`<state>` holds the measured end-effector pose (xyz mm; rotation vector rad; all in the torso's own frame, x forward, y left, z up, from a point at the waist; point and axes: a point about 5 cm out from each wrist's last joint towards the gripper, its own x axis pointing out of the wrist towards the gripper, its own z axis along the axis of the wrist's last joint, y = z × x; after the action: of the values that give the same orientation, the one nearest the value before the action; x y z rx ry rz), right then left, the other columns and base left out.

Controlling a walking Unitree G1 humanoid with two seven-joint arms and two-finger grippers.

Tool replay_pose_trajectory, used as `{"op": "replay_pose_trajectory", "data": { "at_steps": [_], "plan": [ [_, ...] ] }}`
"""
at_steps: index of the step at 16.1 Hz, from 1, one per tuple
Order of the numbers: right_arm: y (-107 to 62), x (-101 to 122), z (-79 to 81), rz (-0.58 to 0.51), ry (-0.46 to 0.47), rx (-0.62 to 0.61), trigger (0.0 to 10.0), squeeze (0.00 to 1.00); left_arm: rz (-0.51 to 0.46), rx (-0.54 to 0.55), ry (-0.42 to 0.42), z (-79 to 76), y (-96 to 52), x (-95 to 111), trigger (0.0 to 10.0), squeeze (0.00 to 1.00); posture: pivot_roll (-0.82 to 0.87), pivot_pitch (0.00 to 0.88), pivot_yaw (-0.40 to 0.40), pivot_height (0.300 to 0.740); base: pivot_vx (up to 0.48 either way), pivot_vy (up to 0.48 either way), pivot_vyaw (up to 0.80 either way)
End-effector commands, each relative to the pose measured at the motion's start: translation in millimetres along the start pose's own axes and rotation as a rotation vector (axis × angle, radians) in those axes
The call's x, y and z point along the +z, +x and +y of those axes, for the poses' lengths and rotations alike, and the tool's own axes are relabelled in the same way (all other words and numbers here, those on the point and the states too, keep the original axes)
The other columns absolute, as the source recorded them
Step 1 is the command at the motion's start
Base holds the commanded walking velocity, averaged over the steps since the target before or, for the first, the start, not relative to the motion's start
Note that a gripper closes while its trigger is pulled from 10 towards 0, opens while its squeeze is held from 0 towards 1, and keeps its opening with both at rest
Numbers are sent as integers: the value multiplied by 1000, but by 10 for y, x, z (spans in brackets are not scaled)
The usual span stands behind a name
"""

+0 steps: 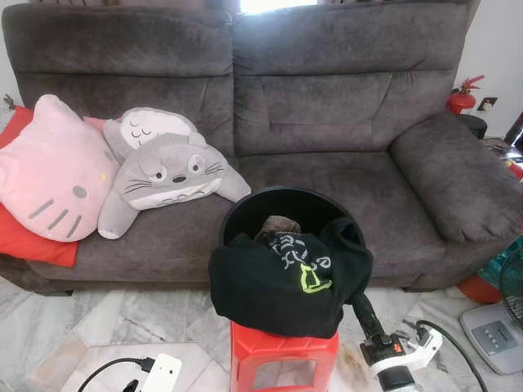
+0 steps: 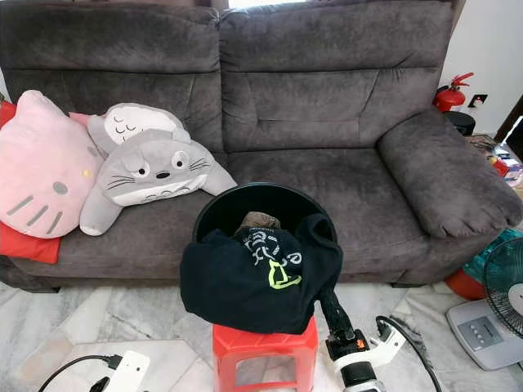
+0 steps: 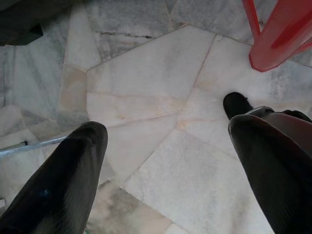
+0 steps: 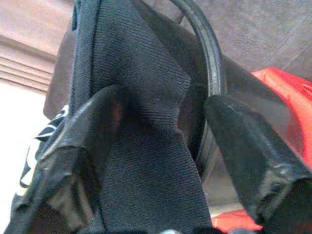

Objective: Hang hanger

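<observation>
Right pincer (image 4: pixel 161 146) spread around black shirt (image 1: pixel 282 282) at bucket (image 1: pixel 282 208) rim; probably reaching to grab; needs closing next; left pincer (image 3: pixel 165 146) open, idle.

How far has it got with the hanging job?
Early days, it seems. No hanger is to be seen. A black garment is draped over the rim of the black bucket on the red stool. The right gripper is open, its fingers at that cloth. The left gripper hangs open above the floor.
</observation>
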<state>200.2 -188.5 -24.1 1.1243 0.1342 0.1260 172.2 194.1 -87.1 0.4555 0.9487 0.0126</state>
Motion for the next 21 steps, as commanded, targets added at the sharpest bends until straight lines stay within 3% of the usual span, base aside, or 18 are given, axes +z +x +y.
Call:
{"op": "replay_pose_trajectory", "data": {
  "at_steps": [1,6,12,14,16,21],
  "plan": [
    [22,-4,9,9,-11,13,0,0,2,3,34,22,-3,-34,10000,0,-150,21,18,740,0,0,0],
    [33,26,41,-2,-27,48,0,0,-2,11,44,28,-3,-31,10000,0,-150,19,20,740,0,0,0],
    [-47,77,299,-36,-43,156,0,0,-7,8,38,24,-4,-28,10000,0,-150,10,16,740,0,0,0],
    [-59,72,346,-27,-58,172,10000,0,-7,6,36,21,-4,-26,10000,0,-151,6,13,740,0,0,0],
    [-6,121,454,-30,-81,190,10000,0,-7,1,36,15,-4,-24,10000,0,-155,3,14,740,0,0,0],
    [113,194,527,-18,-114,190,10000,0,-4,-10,22,5,-5,-28,10000,0,-151,0,9,740,0,0,0]
  ]
}}
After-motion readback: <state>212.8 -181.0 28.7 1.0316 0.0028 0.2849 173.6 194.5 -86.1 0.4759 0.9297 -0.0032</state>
